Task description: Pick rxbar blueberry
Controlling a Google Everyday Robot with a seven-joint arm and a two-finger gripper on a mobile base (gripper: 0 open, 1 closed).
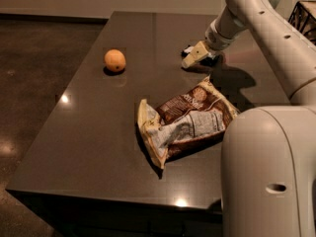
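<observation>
Gripper (195, 57): low over the far right part of the table (94, 137), tip pointing down and to the left. Jaws: cream-coloured, set at the table surface. Cannot tell whether they are parted, closed, or gripping anything.

rxbar blueberry (187, 50): a small dark shape with a pale patch, lying flat on the table right at the gripper's tip and mostly hidden behind it. Contact between the two cannot be confirmed. Dark shadow on the table just right of the gripper.

Arm (256, 19): white, comes in from the upper right and slopes down to the gripper. A second large white section of the robot (269, 172) fills the lower right foreground and covers the table's near right corner.

Snack bag (185, 120): large, crinkled, brown and cream, lying flat near the table's centre, nearer the camera than the gripper and apart from it.

Orange fruit (114, 60): round, on the left side of the table, well apart from both bag and gripper.

Table top is dark and glossy, with a few light reflections. A dark wire object (302, 14) sits at the upper right edge.
</observation>
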